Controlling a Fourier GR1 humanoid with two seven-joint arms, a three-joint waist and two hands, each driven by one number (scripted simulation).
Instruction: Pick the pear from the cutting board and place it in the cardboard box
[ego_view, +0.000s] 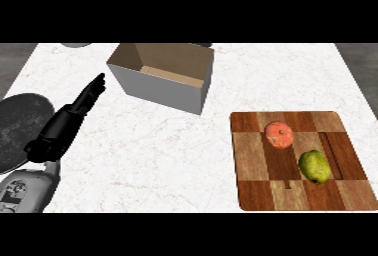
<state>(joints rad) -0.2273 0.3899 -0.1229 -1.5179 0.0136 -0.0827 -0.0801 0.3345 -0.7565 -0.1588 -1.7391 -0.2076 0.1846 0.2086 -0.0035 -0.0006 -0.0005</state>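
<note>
Pear (314, 166) sits on the cutting board (251, 197) at the counter's (162, 155) right edge, near-right part of the board, not yet picked. Long axis runs roughly near-to-far, tilted slightly. A reddish-orange round fruit (279, 134) lies just beside it on the far-left side, close but apparently not touching.

Only the left hand (87, 95) shows: fingers straight, stretched toward the far edge, holding nothing, over the counter's left side. Pear lies well apart from it, across the counter toward the right edge and nearer the front. Right hand is out of view, so which arm is nearer can't be checked; judging by layout, the right arm would suit the pear's side.

Cardboard box (166, 90) stands open-topped near the far edge, between the left hand and the board, tilted as seen; its inside floor is mostly hidden by its walls. A dark round object (22, 127) is cut off at the left edge, a grey thing (76, 45) at the far edge, both unidentifiable.
</note>
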